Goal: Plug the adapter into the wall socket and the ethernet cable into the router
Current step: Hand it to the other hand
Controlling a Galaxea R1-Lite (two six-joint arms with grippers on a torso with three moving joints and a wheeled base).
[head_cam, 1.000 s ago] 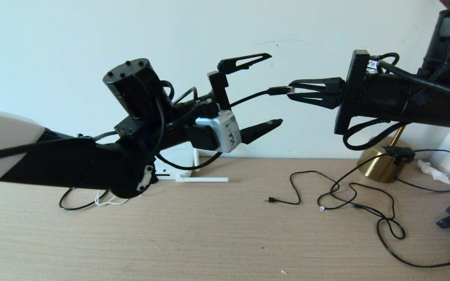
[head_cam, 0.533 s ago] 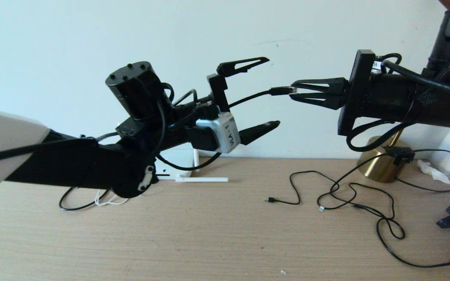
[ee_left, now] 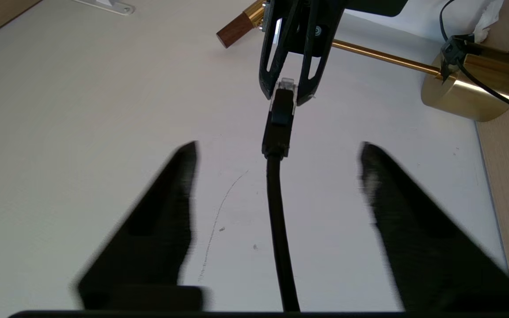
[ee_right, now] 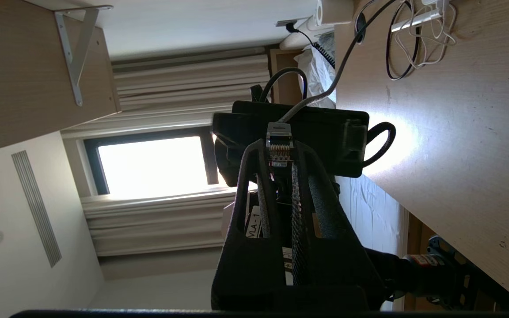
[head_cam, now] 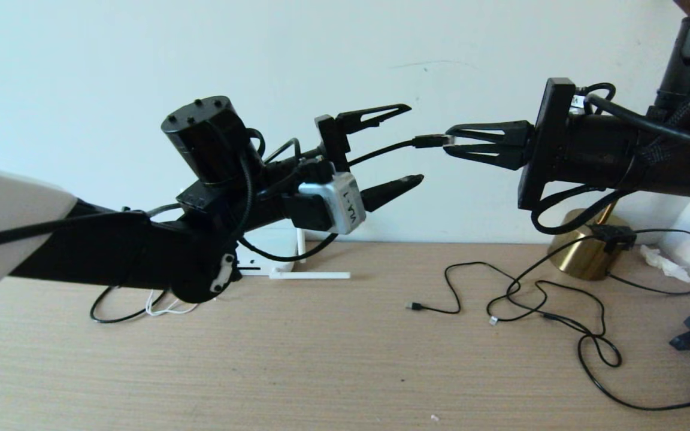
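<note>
In the head view, the right gripper [head_cam: 448,142] is reaching in from the right, high above the wooden desk [head_cam: 333,359], and its fingers are pinching the clear tip of the ethernet cable [head_cam: 381,151] plug. The cable is running leftward between the spread fingers of the left gripper [head_cam: 411,143], which is standing open around it without touching; free air is lying above and below the cable there. The two grippers are facing each other near the pale wall [head_cam: 261,54], with a wide gap of open desk beneath them. Part of the white router [head_cam: 297,263], one antenna lying flat, is showing behind the left arm at the desk's back edge. Loose black cords [head_cam: 560,311] are sprawling across the right side of the desk, near a brass lamp base [head_cam: 587,254].

In the left wrist view, the left gripper's fingers [ee_left: 157,229] are standing wide apart, and the cable is passing straight down the middle, clear of both. The right gripper is closing on the plug's transparent end just beyond.

In the right wrist view, the right gripper's fingers [ee_right: 254,190] are clamping the plug [ee_right: 279,143], its gold contacts facing the camera. The desk edge is running alongside, with white and black cords [ee_right: 413,44] coiled on it.
</note>
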